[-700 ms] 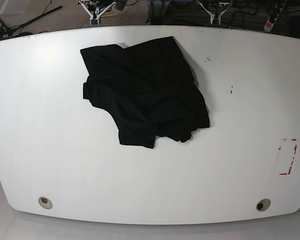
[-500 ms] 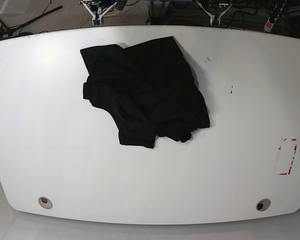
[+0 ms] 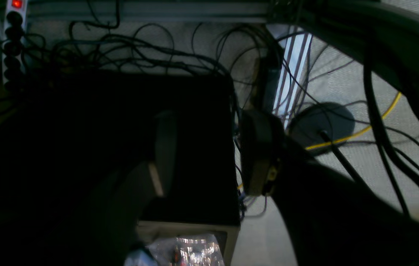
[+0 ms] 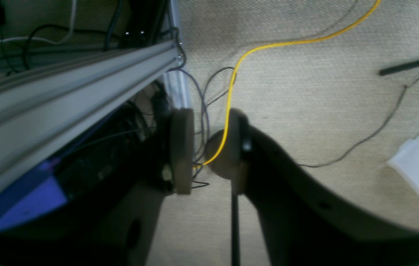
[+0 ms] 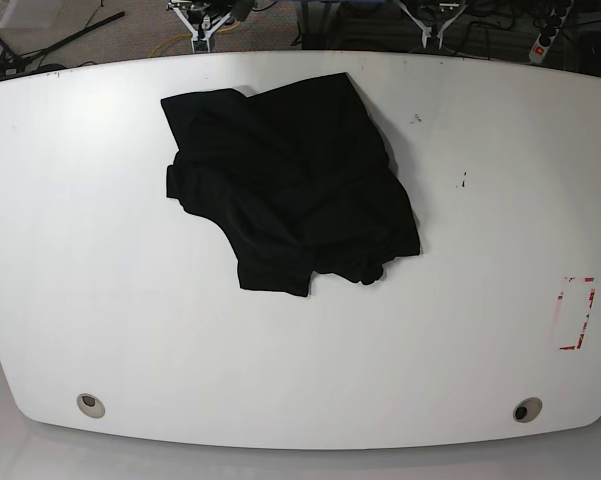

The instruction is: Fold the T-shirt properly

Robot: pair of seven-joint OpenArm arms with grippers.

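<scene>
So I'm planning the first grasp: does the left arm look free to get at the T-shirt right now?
Probably yes: the T-shirt lies crumpled and uncovered on the table, and the open left gripper holds nothing, though it is off beyond the table.

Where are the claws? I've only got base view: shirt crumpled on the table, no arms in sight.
Observer: Both are off the table. The right claw faces carpeted floor, with a yellow cable running across it.
Operator: Holding anything?
Observer: No. Right claw is open, with only floor and cables showing through the gap.
Operator: And the left?
Observer: The left claw is open too, empty, over a dark box and tangled cables. A power strip with a lit red switch sits at that view's top left.
Operator: So the T-shirt is untouched?
Observer: Neither wrist view shows any fabric at all.
</scene>
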